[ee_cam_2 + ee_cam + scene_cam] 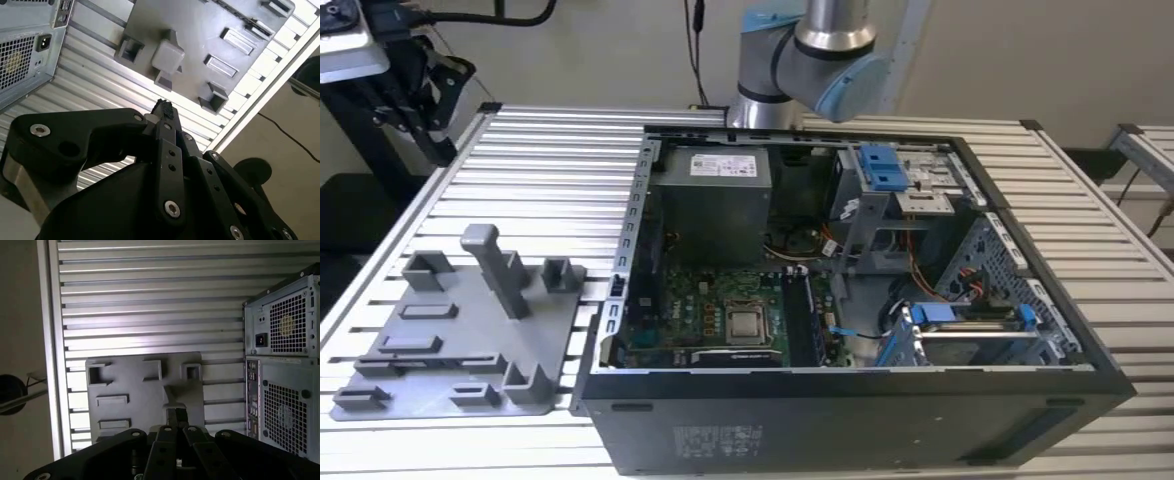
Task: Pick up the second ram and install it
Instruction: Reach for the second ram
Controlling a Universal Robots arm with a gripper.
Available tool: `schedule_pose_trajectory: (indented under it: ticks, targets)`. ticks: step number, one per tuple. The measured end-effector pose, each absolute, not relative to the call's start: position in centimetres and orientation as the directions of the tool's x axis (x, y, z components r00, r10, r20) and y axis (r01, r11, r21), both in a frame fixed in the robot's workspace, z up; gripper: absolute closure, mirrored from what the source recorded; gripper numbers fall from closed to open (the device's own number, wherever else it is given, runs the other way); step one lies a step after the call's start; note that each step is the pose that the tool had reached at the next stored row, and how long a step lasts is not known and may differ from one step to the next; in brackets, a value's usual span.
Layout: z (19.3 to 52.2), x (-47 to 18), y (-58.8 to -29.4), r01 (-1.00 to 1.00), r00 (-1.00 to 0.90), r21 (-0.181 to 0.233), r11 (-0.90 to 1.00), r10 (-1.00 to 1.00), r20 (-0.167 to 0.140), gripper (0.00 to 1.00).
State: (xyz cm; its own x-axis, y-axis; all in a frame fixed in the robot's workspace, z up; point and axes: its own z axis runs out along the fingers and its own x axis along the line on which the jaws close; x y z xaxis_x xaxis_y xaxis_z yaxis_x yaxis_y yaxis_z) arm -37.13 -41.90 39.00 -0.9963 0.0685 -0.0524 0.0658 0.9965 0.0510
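Arm (814,60): top middle of the exterior view, behind the case (854,420). My gripper (172,415): in both wrist views, jaws clenched tip to tip with nothing between them, pointing at the tray (145,400) and apart from it. Tray: grey, with low blocks and one tall post (494,265), flat on the slatted table (547,150) at the exterior view's lower left, just beside the case. Case: open, dark, filling the middle and right of the exterior view, with a grey power supply (710,200) at upper middle and the processor (747,323) at lower middle. Ram (809,315): a slim dark strip standing on edge in the slots just to the exterior view's right of the processor. Whether it is the second one I cannot tell. Case rear (285,390): vented grey panels, beside the tray in the first wrist view.
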Motion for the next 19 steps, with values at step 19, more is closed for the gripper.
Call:
schedule_pose_trajectory:
  ticks: [19]
  targets:
    - [38.9,-39.7,-42.8,0.066,-0.996,0.051,0.997,0.068,-0.052,0.89]
